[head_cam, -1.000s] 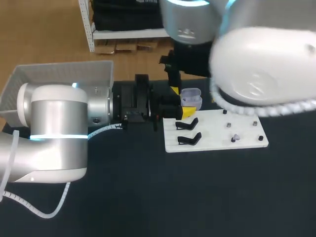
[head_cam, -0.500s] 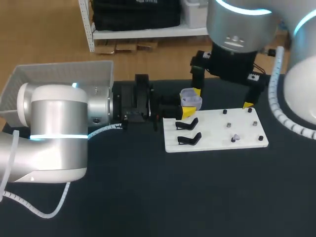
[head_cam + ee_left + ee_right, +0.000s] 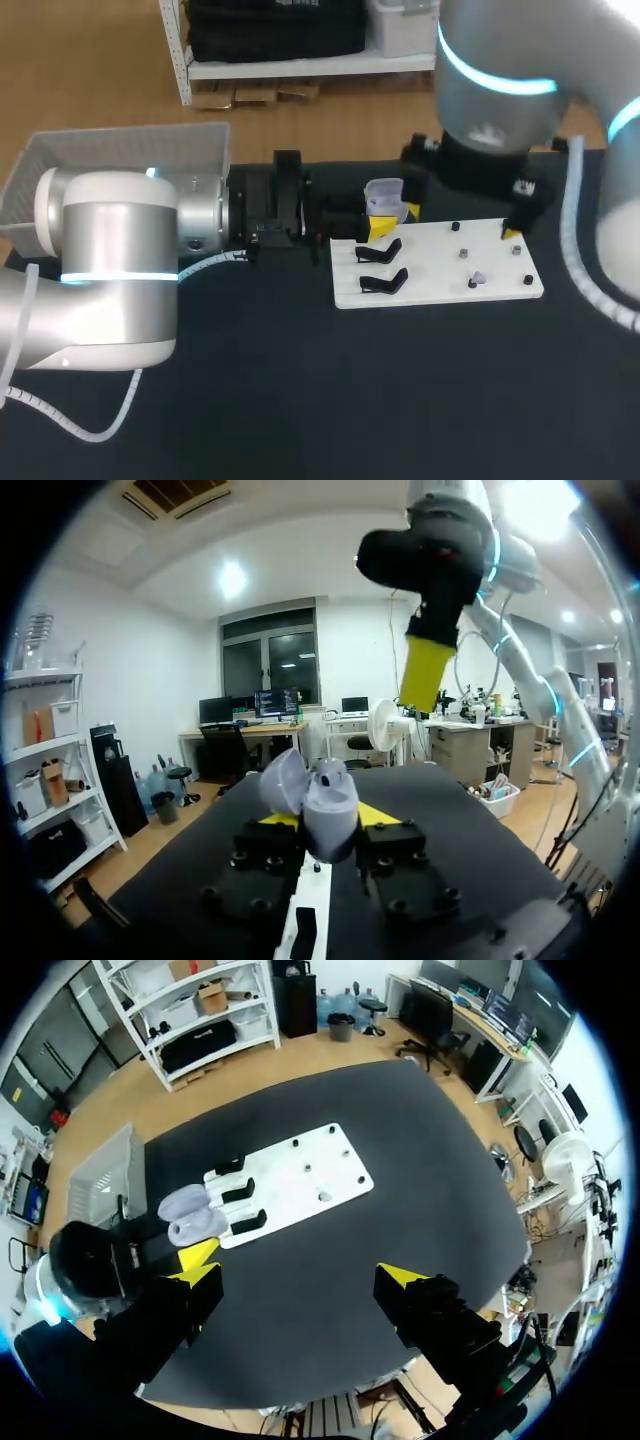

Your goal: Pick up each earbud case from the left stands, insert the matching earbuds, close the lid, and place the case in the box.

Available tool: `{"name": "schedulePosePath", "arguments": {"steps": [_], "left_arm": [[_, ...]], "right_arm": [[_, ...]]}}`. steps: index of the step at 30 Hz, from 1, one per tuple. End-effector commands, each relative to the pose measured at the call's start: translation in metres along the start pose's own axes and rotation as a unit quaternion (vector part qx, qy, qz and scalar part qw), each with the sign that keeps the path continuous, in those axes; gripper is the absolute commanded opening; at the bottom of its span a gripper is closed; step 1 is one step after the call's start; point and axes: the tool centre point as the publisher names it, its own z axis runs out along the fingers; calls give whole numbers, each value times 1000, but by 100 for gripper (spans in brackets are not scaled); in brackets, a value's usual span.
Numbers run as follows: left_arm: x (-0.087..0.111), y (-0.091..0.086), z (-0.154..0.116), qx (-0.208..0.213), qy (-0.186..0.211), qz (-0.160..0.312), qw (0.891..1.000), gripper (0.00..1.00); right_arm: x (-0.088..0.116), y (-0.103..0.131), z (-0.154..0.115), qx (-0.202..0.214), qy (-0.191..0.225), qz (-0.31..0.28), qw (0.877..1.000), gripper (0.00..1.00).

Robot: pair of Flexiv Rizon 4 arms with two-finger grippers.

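The left gripper (image 3: 378,222) is sitting at the far left corner of the flat white board (image 3: 440,290), and its 2 yellow tips are clamping the pale lavender plastic earbud case (image 3: 386,198) from 2 sides. In the left wrist view the case (image 3: 312,798) is standing between the fingers (image 3: 376,814) with its lid hanging open; what is lying inside it cannot be told.

The right gripper (image 3: 462,221) is hovering above the far edge of the board, just right of the case, with its 2 fingers spread wide apart and gripping nothing. Its own view is looking down past the gripper (image 3: 300,1268) onto the board (image 3: 300,1185) and the case (image 3: 190,1215).

On the board's left part 3 black curved stands (image 3: 383,283) are lying bare. On its right part small dark pegs (image 3: 528,280) are standing, with 1 small pale piece (image 3: 477,279) among them.

The white mesh plastic box (image 3: 130,150) is sitting at the far left of the black table (image 3: 300,400); the left arm is hiding most of its inside.
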Motion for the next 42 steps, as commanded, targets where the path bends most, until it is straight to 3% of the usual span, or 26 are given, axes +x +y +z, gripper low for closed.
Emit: {"name": "schedulePosePath", "arguments": {"steps": [1,6,15,16,17,18,20,32,36,42], "left_arm": [[2,-2,1,-6,-4,2,1000,0],[2,-2,1,-6,-4,2,1000,0],[2,-2,1,-6,-4,2,1000,0],[2,-2,1,-6,-4,2,1000,0],[2,-2,1,-6,-4,2,1000,0],[2,-2,1,-6,-4,2,1000,0],[2,-2,1,-6,-4,2,1000,0],[2,-2,1,-6,-4,2,1000,0],[2,-2,1,-6,-4,2,1000,0],[2,-2,1,-6,-4,2,1000,0]], "right_arm": [[1,-33,38,-88,-14,10,996,100],[2,-39,65,-110,-18,-18,994,100],[6,-38,130,-88,21,-43,995,98],[6,-38,135,-85,24,-43,995,82],[6,-38,141,-85,26,-43,995,72],[6,-38,146,-87,29,-44,995,70],[5,-37,154,-87,32,-48,995,49],[-11,-34,203,-87,49,-36,994,52],[-15,-37,213,-92,53,-35,994,58],[-23,-36,221,-105,53,-36,992,53]]}}
